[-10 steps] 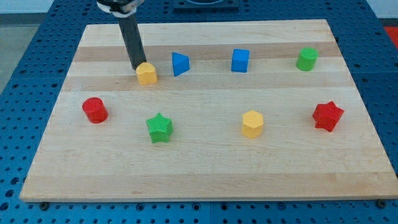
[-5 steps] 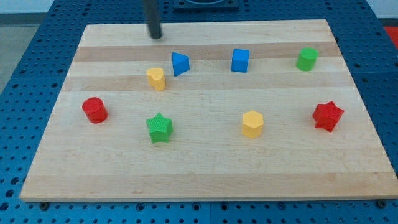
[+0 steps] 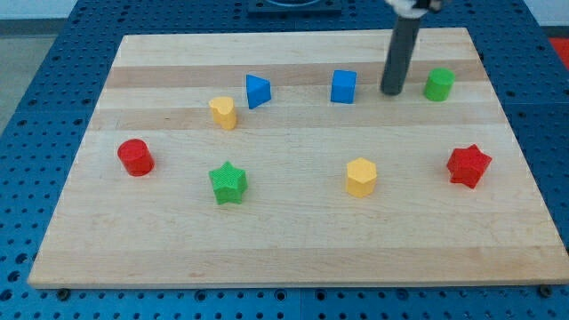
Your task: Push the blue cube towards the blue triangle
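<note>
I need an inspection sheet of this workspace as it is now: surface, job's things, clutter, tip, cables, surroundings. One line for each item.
Surface: pale wooden board, flat, nothing spilled.
Job's things: blue cube and blue triangle, both near the view's top, apart.
Clutter: yellow heart-like block, red cylinder, green star, yellow hexagonal block, red star, green cylinder-like block.
Grippers: none; my tip sits between blue cube and green cylinder-like block, touching neither.
Cables: nothing seen.
Surroundings: blue perforated table.
</note>
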You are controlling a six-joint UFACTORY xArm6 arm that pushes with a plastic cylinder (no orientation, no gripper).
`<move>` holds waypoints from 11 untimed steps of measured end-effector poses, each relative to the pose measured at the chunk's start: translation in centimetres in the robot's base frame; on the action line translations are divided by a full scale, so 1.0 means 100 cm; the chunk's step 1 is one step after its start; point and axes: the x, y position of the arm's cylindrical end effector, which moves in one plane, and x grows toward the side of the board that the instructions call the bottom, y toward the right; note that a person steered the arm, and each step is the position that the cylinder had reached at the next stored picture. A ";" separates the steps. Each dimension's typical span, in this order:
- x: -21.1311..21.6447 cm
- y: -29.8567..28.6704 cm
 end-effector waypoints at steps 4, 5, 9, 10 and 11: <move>-0.049 -0.012; 0.007 -0.046; -0.031 -0.054; 0.005 -0.097; 0.008 -0.111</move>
